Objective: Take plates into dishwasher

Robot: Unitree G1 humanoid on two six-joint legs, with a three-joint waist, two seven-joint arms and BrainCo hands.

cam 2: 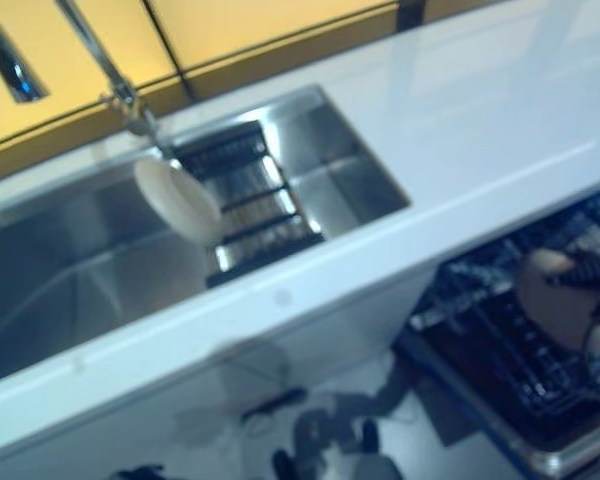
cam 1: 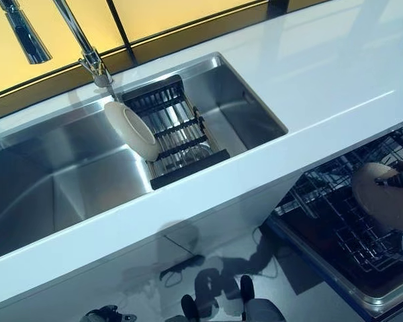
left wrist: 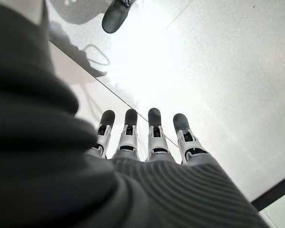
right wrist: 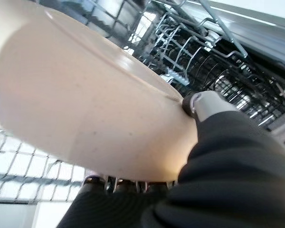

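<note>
- A beige plate (right wrist: 85, 104) is pinched by the right hand (cam 1: 397, 177), thumb on one face and fingers curled beneath, over the dishwasher rack (cam 1: 336, 221) at the counter's right end.
- The plate should be kept on edge, lined up between two tines (right wrist: 180, 52) and lowered until seated before the grip is loosened.
- A second plate (cam 1: 131, 129) is left leaning on the drainer (cam 1: 178, 131) in the sink (cam 1: 54, 181).
- The left hand (left wrist: 147, 137) is held straight-fingered and empty above the floor.

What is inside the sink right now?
A black drying rack spans the sink, with one white plate leaning upright against its left side. The basin under the rack is partly hidden by its bars.
</note>
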